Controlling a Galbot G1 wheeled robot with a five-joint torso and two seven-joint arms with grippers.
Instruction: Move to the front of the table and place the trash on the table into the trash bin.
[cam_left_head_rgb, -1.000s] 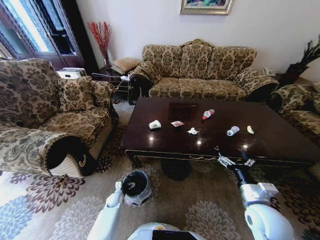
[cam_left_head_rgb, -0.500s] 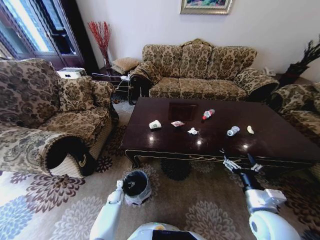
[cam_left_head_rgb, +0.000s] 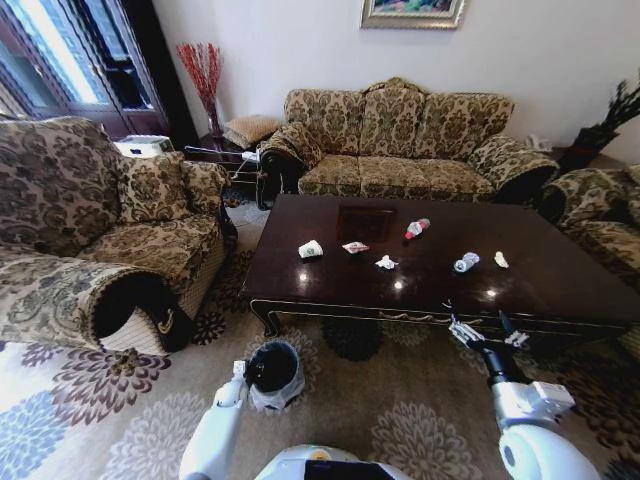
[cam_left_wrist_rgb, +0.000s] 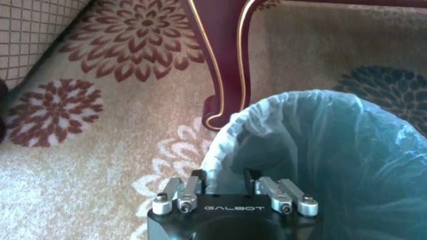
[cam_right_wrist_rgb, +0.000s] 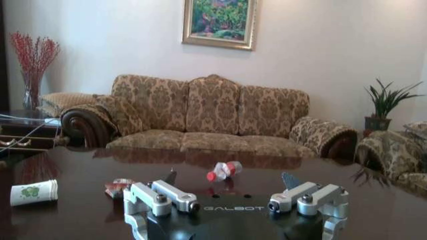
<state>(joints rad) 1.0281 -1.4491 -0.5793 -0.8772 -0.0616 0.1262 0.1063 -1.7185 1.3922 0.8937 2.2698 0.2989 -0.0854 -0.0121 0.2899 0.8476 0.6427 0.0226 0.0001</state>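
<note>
**At table front, left gripper closing on bin**

Left gripper (cam_left_wrist_rgb: 227, 181) closing on bagged rim of trash bin (cam_left_head_rgb: 272, 372), standing on carpet beside table (cam_left_head_rgb: 560, 285) leg. Right gripper (cam_left_head_rgb: 488, 333) spread wide, empty, at table's near edge. Trash on tabletop: paper cup (cam_left_head_rgb: 310, 249), wrapper (cam_left_head_rgb: 354, 247), crumpled paper (cam_left_head_rgb: 386, 262), red-capped bottle (cam_left_head_rgb: 416, 228), crushed bottle (cam_left_head_rgb: 465, 262).

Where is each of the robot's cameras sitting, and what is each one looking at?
Head view: high on the robot, looking down at the table; both arms show.
Left wrist view: on the left arm, looking down at the trash bin; left gripper closing on its rim.
Right wrist view: on the right arm, looking across the tabletop at the sofa; right gripper open.
Shared: red-capped bottle.
</note>
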